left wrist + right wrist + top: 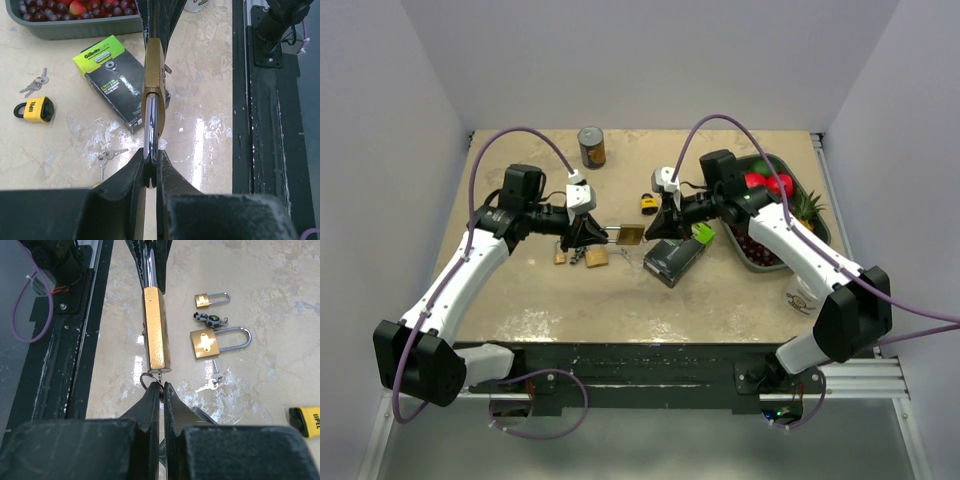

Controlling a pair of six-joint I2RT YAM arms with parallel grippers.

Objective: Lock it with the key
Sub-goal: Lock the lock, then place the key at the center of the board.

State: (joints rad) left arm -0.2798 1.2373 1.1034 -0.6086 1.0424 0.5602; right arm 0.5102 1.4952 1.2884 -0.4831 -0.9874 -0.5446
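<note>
Closest to the arm bases, at 5 o'clock of the bench (570, 310) centre, we see a dark razor box (675, 260) with a green corner. At 7 o'clock lie a larger spare padlock (215, 342), a smaller spare padlock (210, 299) and some loose keys (210, 385).

Just beyond them, the brass padlock (631, 236) is held level above the bench, between both hands. Our left hand (604, 237), at 9 o'clock of the lock, is pinching the steel shackle (151, 125). Our right hand (651, 231), at 3 o'clock, is pressed together on the key (159, 374), which sits in the base of the lock body.

Farther back, a yellow padlock (648, 203) rests at 1 o'clock. A grey tray (75, 27) of fruit sits at 2 o'clock and a can (591, 147) at 11 o'clock.
</note>
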